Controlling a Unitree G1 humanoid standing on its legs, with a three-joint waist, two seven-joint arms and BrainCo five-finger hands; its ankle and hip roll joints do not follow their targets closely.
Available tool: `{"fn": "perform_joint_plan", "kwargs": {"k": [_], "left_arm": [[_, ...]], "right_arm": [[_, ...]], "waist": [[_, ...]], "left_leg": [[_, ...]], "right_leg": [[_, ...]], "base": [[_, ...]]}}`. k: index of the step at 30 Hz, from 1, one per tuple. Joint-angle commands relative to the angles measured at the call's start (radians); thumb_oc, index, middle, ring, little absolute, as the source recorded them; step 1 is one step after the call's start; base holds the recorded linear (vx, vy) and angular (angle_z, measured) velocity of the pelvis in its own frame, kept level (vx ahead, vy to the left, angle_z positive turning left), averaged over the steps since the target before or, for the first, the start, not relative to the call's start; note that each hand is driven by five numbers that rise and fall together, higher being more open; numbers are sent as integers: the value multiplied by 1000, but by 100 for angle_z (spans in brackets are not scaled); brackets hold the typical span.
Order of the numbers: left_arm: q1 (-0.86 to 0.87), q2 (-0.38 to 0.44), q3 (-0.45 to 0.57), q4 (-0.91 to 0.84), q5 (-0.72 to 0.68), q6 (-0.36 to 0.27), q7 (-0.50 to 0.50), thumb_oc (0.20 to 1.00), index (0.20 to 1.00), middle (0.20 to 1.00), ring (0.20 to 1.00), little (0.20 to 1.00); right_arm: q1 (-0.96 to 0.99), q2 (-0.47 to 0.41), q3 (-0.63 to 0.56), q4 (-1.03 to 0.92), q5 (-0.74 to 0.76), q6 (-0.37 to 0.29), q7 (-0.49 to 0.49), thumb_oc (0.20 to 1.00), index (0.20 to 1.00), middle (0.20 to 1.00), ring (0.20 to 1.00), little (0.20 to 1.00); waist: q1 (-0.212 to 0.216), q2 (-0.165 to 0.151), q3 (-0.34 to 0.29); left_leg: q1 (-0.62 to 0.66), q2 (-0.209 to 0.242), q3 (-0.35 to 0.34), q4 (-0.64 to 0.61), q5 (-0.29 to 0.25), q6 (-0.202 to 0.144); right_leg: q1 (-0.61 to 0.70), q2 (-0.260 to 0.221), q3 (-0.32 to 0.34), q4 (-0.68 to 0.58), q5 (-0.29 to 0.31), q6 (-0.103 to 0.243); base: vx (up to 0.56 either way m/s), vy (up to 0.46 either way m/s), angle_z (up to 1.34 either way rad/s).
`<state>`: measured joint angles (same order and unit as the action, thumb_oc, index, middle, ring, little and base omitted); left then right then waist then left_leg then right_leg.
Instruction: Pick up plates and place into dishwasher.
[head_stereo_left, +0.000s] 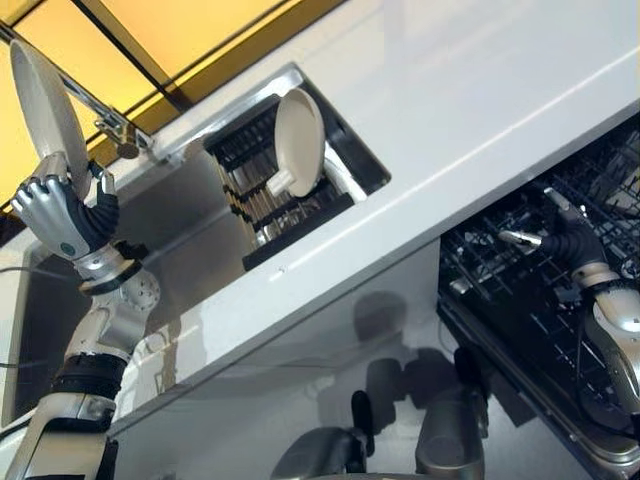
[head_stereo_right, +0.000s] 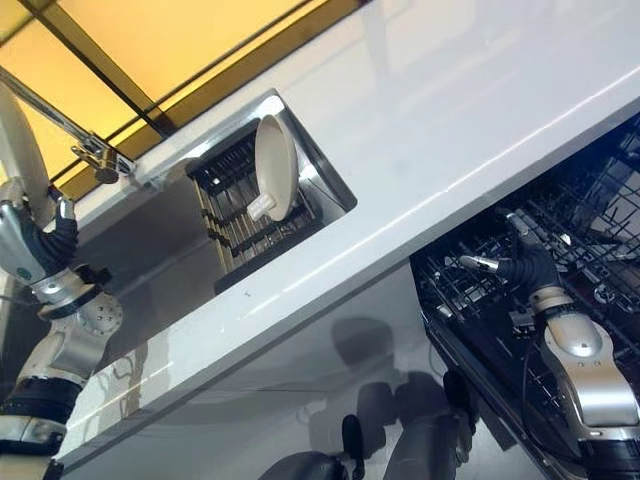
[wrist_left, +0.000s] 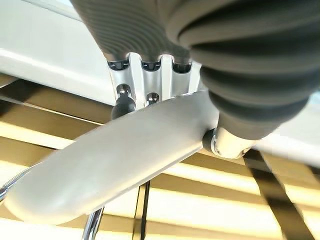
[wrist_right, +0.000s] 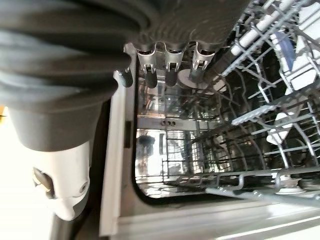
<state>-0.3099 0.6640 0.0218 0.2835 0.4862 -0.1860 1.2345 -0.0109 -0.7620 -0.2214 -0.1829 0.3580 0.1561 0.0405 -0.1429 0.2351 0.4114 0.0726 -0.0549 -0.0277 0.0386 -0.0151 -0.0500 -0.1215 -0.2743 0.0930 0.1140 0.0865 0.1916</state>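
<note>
- left hand (head_stereo_left: 55, 215) clenched round plate (head_stereo_left: 45, 105), raised beside sink (head_stereo_left: 190, 215)
- second plate (head_stereo_left: 298, 140) upright in sink rack (head_stereo_left: 262, 190)
- right hand (head_stereo_left: 560, 238) fingers loose, empty, over dishwasher rack (head_stereo_left: 500, 300)

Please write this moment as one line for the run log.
left hand: shut on plate, raised beside the faucet | right hand: open, over dishwasher rack | second plate: upright in sink rack

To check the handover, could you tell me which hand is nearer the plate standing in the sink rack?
Left. The left hand holds another plate beside the sink; the right hand is over the dishwasher rack.
</note>
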Motion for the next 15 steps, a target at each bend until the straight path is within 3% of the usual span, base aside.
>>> {"fn": "perform_joint_plan", "kwargs": {"k": [1, 5, 7, 11, 15], "left_arm": [[73, 25, 87, -103, -59, -157, -74, 200, 200, 200, 200, 200], [145, -6, 136, -302, -187, -285, -298, 200, 200, 200, 200, 200], [181, -21, 159, -397, -251, -306, -416, 200, 200, 200, 200, 200], [234, -49, 201, -526, -415, -354, -638, 200, 200, 200, 200, 200], [278, -46, 243, -631, -533, -318, -821, 200, 200, 200, 200, 200]], "right_arm": [[68, 25, -74, -115, 29, -116, 1, 1000, 1000, 1000, 1000, 1000], [118, 68, -143, -177, 51, -156, -10, 1000, 1000, 1000, 1000, 1000], [147, 92, -178, -207, 54, -177, -13, 1000, 1000, 1000, 1000, 1000], [194, 130, -245, -232, 41, -161, -55, 1000, 1000, 1000, 1000, 1000], [233, 165, -301, -249, 73, -110, -105, 1000, 1000, 1000, 1000, 1000]], "waist": [[36, -92, -146], [56, -109, -185], [65, -118, -205], [79, -138, -247], [87, -155, -300]], "left_leg": [[-62, -49, -10, 33, 56, 9], [-31, -38, -17, 14, 45, 15], [-18, -29, -20, 3, 42, 16], [7, -7, -27, -15, 38, 15], [38, 17, -34, -51, 42, 14]], "right_leg": [[41, 19, -67, 42, -21, -77], [79, 17, -104, 27, -36, -75], [96, 18, -124, 18, -43, -74], [136, 30, -147, -6, -51, -79], [183, 57, -157, -43, -59, -89]], "base": [[-60, -126, 5], [-77, -151, 4], [-144, -204, 0], [-144, -236, 7], [-118, -263, 1]]}}
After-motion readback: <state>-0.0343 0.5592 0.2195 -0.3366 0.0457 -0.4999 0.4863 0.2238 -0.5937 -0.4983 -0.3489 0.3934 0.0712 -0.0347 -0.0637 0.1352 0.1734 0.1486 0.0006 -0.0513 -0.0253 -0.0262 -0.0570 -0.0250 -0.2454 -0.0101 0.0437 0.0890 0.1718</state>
